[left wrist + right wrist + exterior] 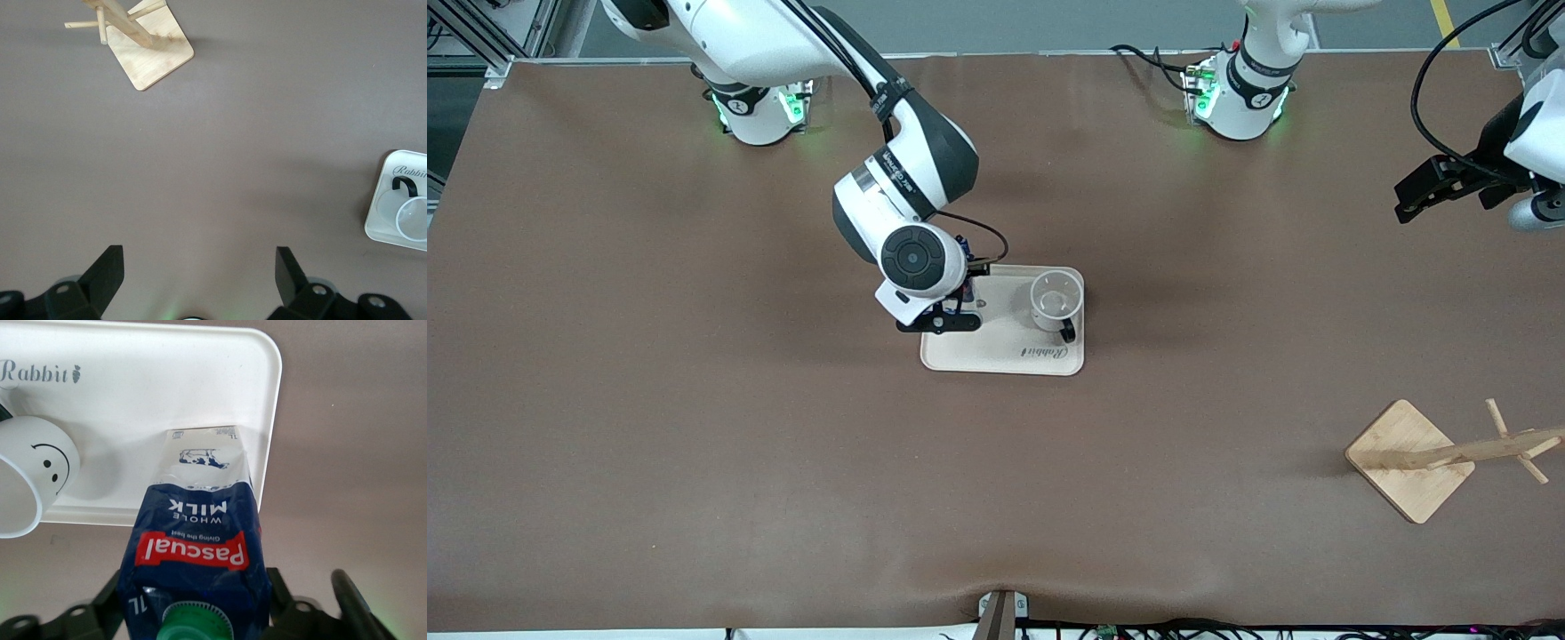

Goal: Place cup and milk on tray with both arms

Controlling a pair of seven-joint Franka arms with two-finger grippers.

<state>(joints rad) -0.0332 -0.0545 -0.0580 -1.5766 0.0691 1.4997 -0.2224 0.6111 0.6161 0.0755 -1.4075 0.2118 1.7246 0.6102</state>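
The cream tray (1005, 356) lies mid-table. The white smiley cup (1056, 298) stands on its end toward the left arm, handle toward the front camera. My right gripper (951, 318) is over the tray's other end, and its wrist hides most of the milk there. In the right wrist view the blue-topped milk carton (197, 520) stands with its base on the tray (133, 400) near a corner, beside the cup (33, 473). My right gripper (195, 580) is opening around the milk. My left gripper (1409, 203) waits open and empty (198, 257) over bare table.
A wooden rack with a square base (1405, 462) stands near the front camera at the left arm's end, also in the left wrist view (150, 50). The tray (377, 223) and cup (410, 217) show at that view's edge. Brown mat covers the table.
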